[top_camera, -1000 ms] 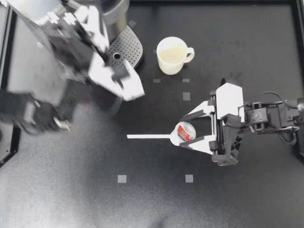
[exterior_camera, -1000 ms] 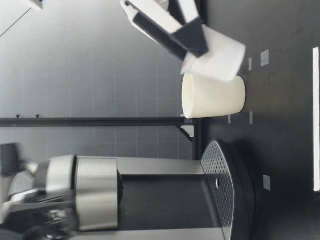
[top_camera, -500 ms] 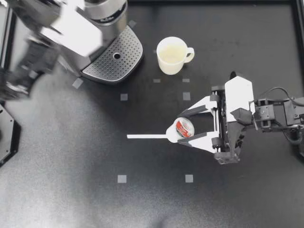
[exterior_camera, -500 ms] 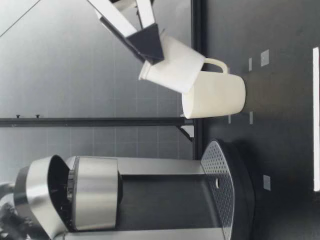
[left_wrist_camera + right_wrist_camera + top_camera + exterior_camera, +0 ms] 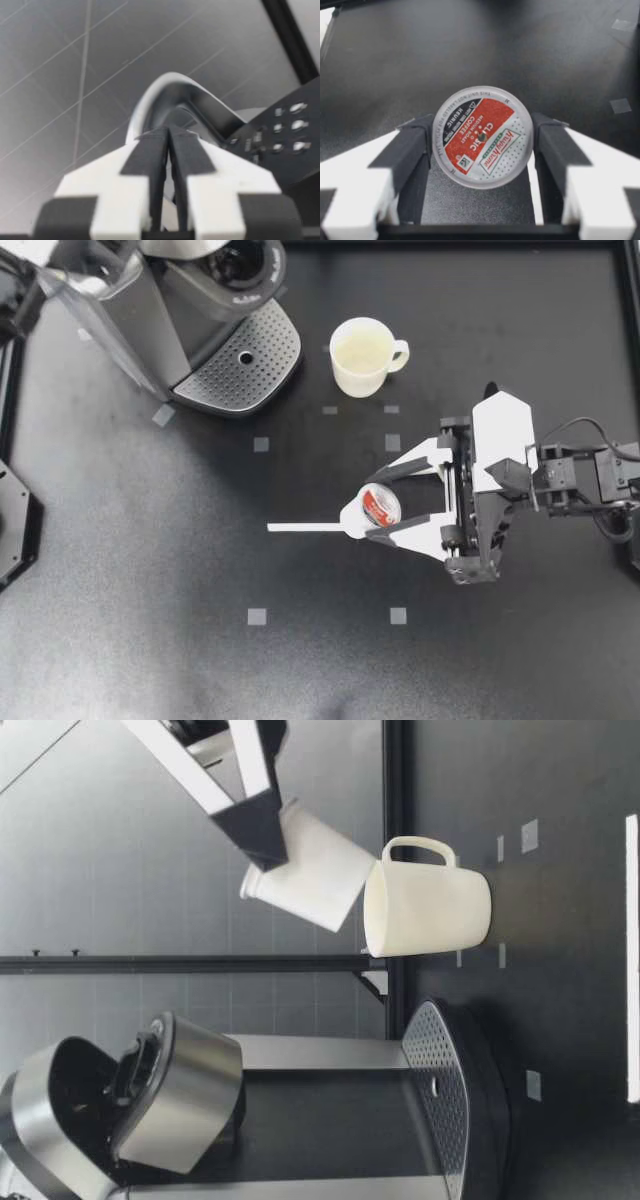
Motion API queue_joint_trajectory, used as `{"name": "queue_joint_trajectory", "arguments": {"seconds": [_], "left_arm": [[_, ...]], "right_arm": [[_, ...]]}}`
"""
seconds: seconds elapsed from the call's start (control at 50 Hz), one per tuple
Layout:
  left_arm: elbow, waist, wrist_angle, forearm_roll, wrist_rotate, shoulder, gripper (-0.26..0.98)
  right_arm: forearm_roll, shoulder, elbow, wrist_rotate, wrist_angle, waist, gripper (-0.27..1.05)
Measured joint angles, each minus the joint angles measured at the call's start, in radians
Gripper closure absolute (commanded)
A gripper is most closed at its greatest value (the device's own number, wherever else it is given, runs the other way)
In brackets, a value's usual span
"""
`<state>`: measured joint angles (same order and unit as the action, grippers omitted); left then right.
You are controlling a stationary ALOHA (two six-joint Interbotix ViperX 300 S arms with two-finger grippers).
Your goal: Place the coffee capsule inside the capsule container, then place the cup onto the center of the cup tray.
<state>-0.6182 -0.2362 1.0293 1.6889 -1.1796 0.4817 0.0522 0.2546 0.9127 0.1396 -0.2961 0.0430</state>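
The red-lidded white coffee capsule (image 5: 381, 507) is pinched between the right gripper's (image 5: 370, 510) fingers, well apart from the silver machine's opened capsule container (image 5: 240, 262) at a left desk corner.

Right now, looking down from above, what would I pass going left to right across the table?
Coffee machine → cup → my right arm's wrist. The coffee capsule, held in that arm's jaws, overlaps the cup sideways, so I leave it out.
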Motion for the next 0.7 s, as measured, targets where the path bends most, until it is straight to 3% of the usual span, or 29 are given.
{"name": "queue_joint_trajectory", "arguments": {"seconds": [0.16,0.44,0.7], "left_arm": [[-0.006,-0.032,-0.02,0.0,-0.006,0.003,0.59],[-0.018,-0.044,-0.06,-0.003,-0.061,0.037,0.59],[-0.038,-0.067,-0.327,-0.003,-0.218,0.172,0.59]], "right_arm": [[0.0,0.0,0.0,0.002,-0.002,0.0,0.23],[-0.002,0.015,-0.021,-0.021,-0.037,-0.008,0.23],[-0.008,0.051,-0.147,-0.14,0.011,-0.141,0.23]]}}
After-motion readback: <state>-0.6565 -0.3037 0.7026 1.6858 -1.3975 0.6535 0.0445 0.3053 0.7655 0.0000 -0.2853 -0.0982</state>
